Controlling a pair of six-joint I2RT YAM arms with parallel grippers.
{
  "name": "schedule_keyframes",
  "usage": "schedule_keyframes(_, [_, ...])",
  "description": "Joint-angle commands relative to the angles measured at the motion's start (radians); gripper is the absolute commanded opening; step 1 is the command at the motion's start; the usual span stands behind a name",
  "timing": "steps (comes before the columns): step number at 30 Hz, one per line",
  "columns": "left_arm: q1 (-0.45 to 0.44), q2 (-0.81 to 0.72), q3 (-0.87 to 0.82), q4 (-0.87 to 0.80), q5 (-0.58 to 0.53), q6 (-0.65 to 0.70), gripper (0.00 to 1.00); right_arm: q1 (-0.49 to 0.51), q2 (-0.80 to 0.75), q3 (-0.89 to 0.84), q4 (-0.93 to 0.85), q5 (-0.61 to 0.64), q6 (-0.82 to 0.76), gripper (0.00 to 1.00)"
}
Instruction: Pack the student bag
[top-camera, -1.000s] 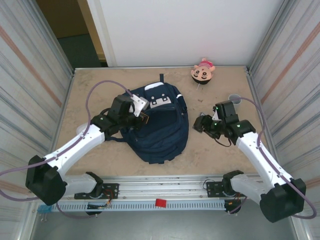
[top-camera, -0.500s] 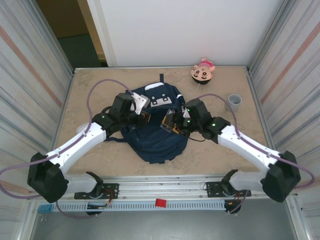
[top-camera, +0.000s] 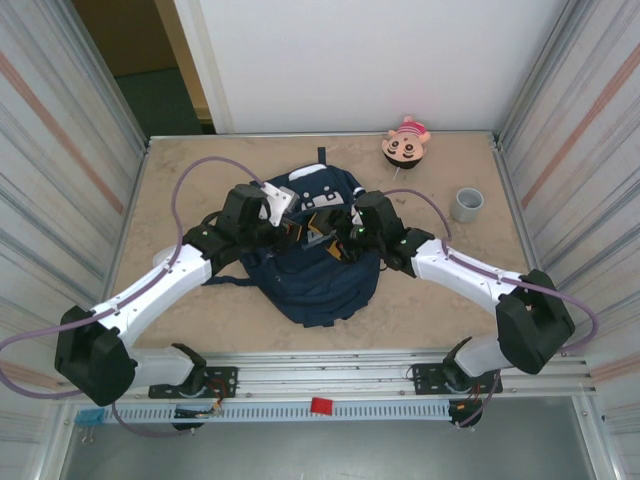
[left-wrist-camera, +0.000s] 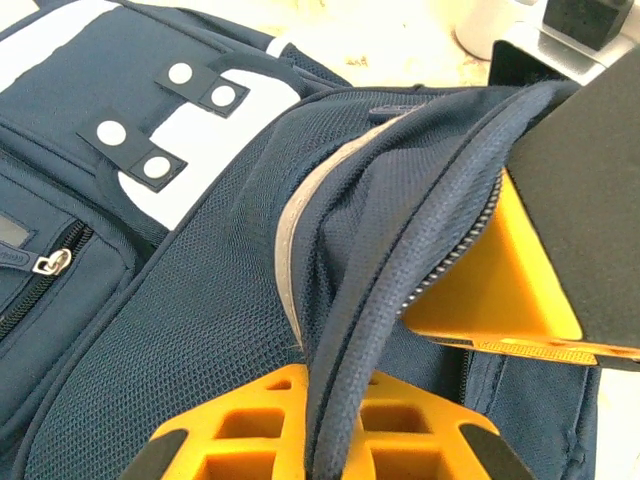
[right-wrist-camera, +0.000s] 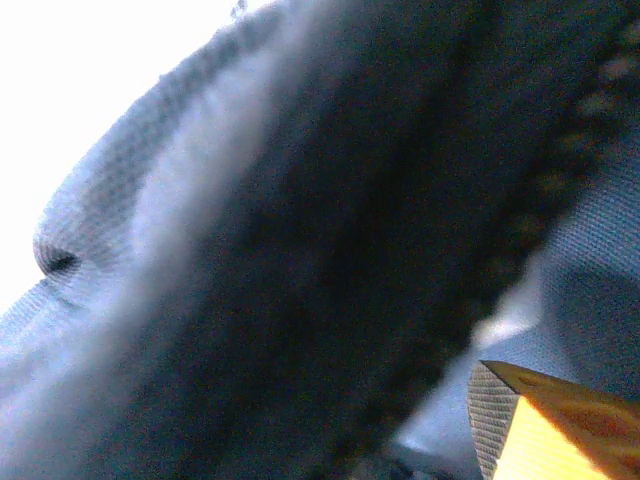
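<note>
The left fingers (left-wrist-camera: 490, 300) were clamped narrow on the zippered rim (left-wrist-camera: 440, 265) of the student bag (top-camera: 320, 280), with a fold of navy mesh pinched between the yellow pads and lifted off the bag's body. The bag lay in the middle of the tabletop (top-camera: 180, 180), between the two arms, its white patches toward the far wall.

That pinch looked shallow, sitting right at the zipper line. A harder pull upward or sideways could probably let the cloth slide out and the mouth fall shut. Nothing weighed the bag down either, so the same pull might simply drag the whole bag across the tabletop.

Just right of that grip, the right fingers (right-wrist-camera: 560, 440) were pushed up against the bag's fabric. The right wrist view was blurred and showed one yellow tip only, so I could not tell how wide they stood or whether they had any cloth. With both arms crowded over the same rim, the likeliest trouble was the two sets of fingers knocking each other. A tip might also snag in the mesh or zipper teeth. A closure on the outer layer instead of the opposite rim would leave the opening no wider.

Further right, a plush doll head (top-camera: 405, 145) lay by the far wall and a grey cup (top-camera: 467, 205) stood near the right side, both well apart from the bag. A careless swing of the right arm could tip the cup.
</note>
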Motion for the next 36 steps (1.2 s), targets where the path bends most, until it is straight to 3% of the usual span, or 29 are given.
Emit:
schedule_keyframes(1, [0.006,-0.052,0.050,0.100,0.044,-0.016,0.00,-0.015,-0.071,-0.018,0.015,0.061,0.020,0.74])
schedule_keyframes(5, [0.011,-0.050,0.042,0.105,0.046,0.005,0.00,-0.009,-0.176,-0.078,0.015,0.070,-0.045,0.70])
schedule_keyframes(10, [0.011,-0.047,0.013,0.115,0.081,0.097,0.00,0.015,-0.260,-0.092,0.066,0.046,-0.111,0.77])
schedule_keyframes(20, [0.011,-0.088,-0.101,0.201,0.193,0.336,0.00,-0.017,-0.107,-0.063,0.248,0.073,0.086,0.76])
schedule_keyframes(24, [0.011,-0.084,-0.102,0.193,0.221,0.376,0.01,-0.018,-0.042,-0.030,0.253,0.059,0.100,0.65])
schedule_keyframes(26, [0.009,-0.082,-0.104,0.187,0.228,0.381,0.02,-0.028,-0.025,-0.021,0.236,0.057,0.090,0.41])
schedule_keyframes(28, [0.009,-0.089,-0.100,0.147,0.213,0.370,0.10,-0.051,-0.023,-0.021,0.217,0.038,0.068,0.28])
schedule_keyframes(32, [0.059,-0.151,-0.150,0.073,0.234,0.340,0.52,-0.115,-0.039,-0.008,0.122,-0.042,-0.003,0.15])
schedule_keyframes(36, [0.200,-0.217,-0.236,0.033,0.388,0.389,0.65,-0.169,-0.033,0.027,0.033,-0.162,-0.081,0.12])
